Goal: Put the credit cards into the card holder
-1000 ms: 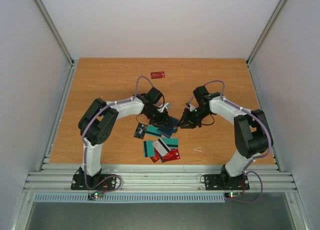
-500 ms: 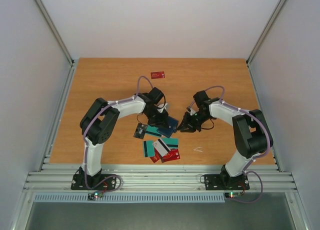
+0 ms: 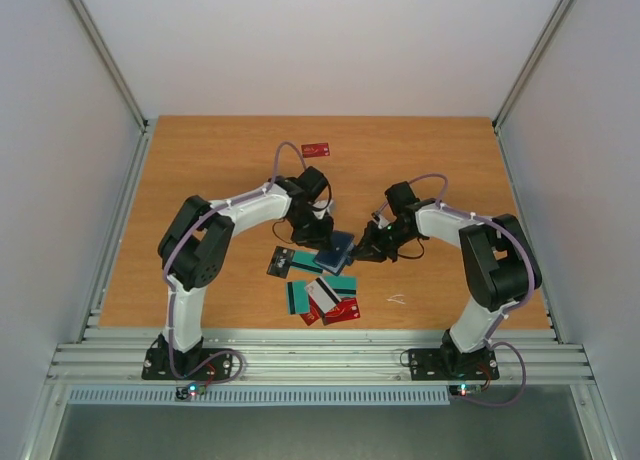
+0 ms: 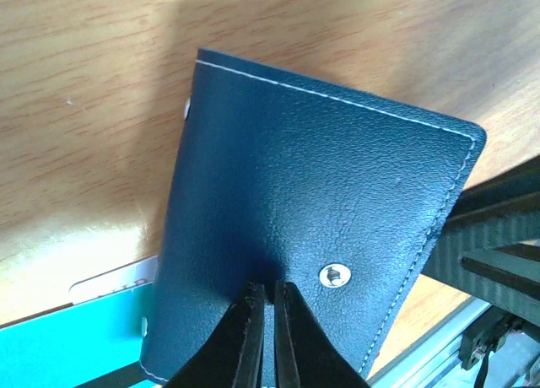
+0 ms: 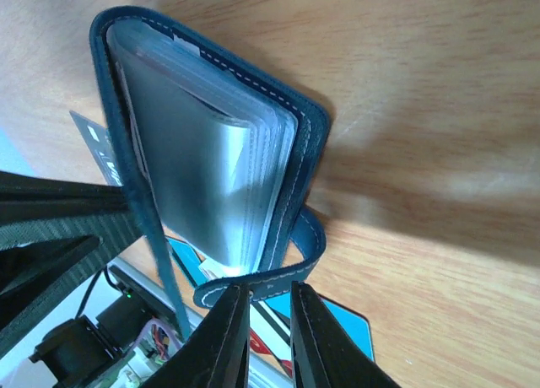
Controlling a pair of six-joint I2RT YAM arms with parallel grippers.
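The dark navy card holder lies between my two grippers, partly open, with its clear pockets showing in the right wrist view. My left gripper is shut, its tips against the holder's outer cover beside the snap. My right gripper is narrowly open, and the holder's curled closing strap lies across its tips. Several credit cards lie near the holder: teal, white, red and dark grey. One red card lies alone at the back.
A small pale scrap lies on the wooden table at the front right. The aluminium rail runs along the near edge. White walls enclose the table on three sides.
My right gripper has moved down at the card holder's edge. My left gripper has shifted slightly back, and the holder has turned a little under it.
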